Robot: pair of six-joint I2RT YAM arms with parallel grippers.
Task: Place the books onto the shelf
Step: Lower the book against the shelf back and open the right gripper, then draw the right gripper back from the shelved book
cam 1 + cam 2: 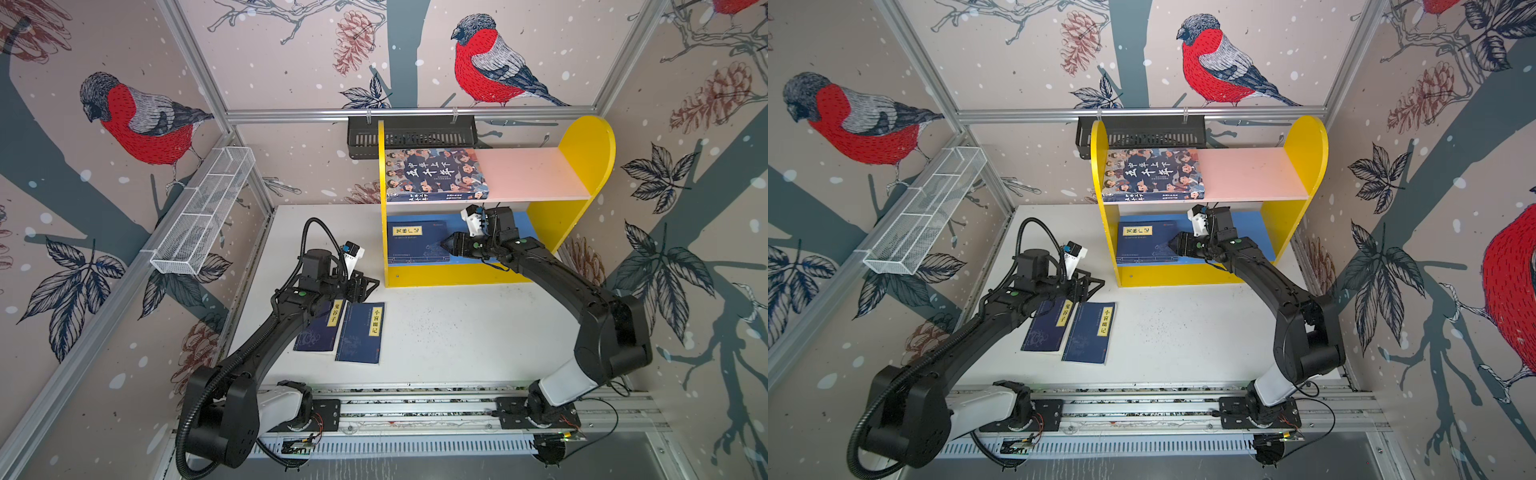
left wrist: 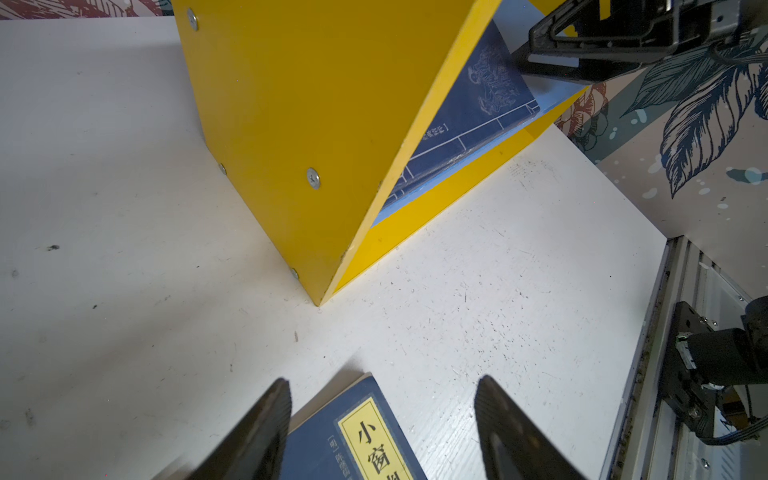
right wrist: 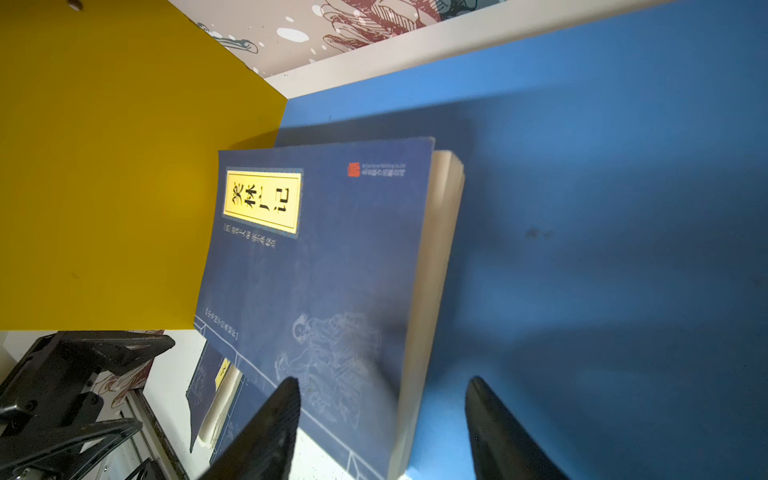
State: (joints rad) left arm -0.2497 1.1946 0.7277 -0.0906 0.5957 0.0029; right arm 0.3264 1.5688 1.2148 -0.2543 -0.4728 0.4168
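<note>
1. Right wrist view: right end effector [image 3: 382, 380] has its jaws well apart, gripping nothing, poised at the page edge of a navy book [image 3: 324, 266] on the blue lower board [image 3: 602, 208].
2. That book lies flat at the board's left end, beside the shelf [image 1: 457, 276] wall.
3. Cartoon-face book [image 1: 434, 174] lies at the left end of the pink upper board [image 1: 532, 174].
4. Left end effector [image 2: 383, 379] hangs open and empty over a second navy book [image 1: 360, 332] and a third navy book [image 1: 316, 336], side by side toward the tabletop [image 1: 457, 332] left edge.

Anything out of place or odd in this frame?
Nothing damaged or spilled. The cartoon-faced book on the pink board and navy book on the blue board lie flat rather than upright.
</note>
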